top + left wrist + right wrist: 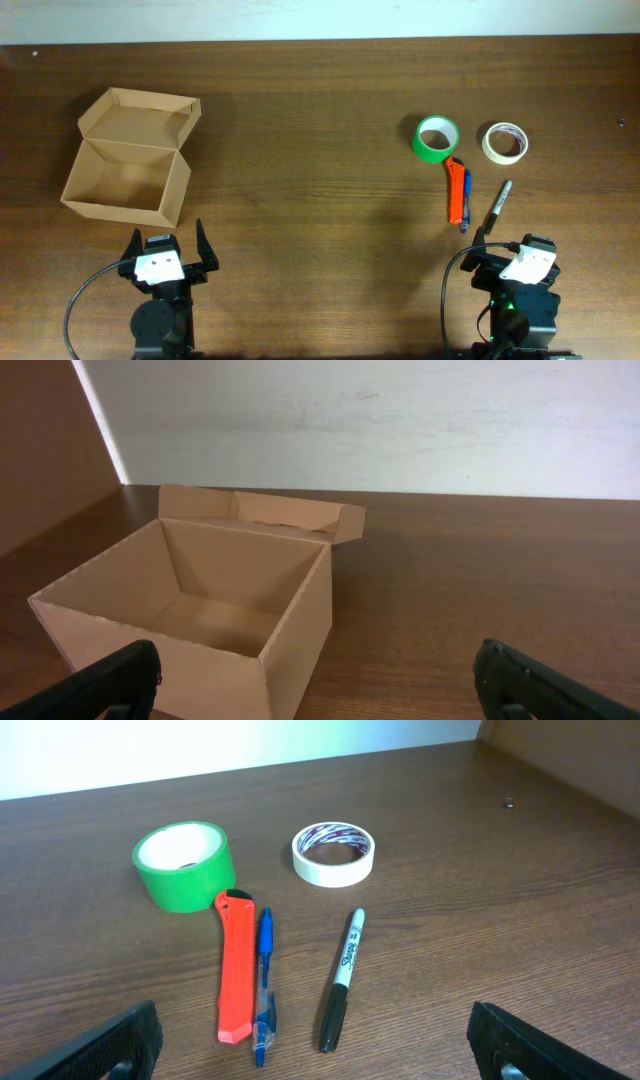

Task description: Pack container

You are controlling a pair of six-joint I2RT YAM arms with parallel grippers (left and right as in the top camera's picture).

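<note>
Black fingers (pixel 112 685) at the bottom corners of my left wrist view: the left tool (pixel 168 243) is spread wide, open, raised above the near edge of the bench (pixel 320 210). Just ahead of it and a touch to the left stands the box (pixel 300 615), apart from the tool. It's brown cardboard, upright, mouth up, and I can see its bare floor. The lid (pixel 140 115) is hinged on the far side and thrown back, side flaps up.

Over to the right. The right tool (pixel 314 1020) is open too, fingers well apart at the frame's lower corners, parked at the near edge on the bench's right side.

Just in front of it lies the marker (pixel 342 980), black with a grey barrel, cap end nearest me. Left of that lie the blue pen (pixel 264 975) and the orange cutter (pixel 235 975), side by side and touching or nearly so; I can't say which. All three run roughly away from me.

Beyond them are two tape rolls lying flat. The green roll (pixel 185 867) sits just off the far tip of the cutter. The white roll (pixel 333 854) is to its right, a clear gap between the two.

Box and supplies are well apart, at opposite ends of the bench.
</note>
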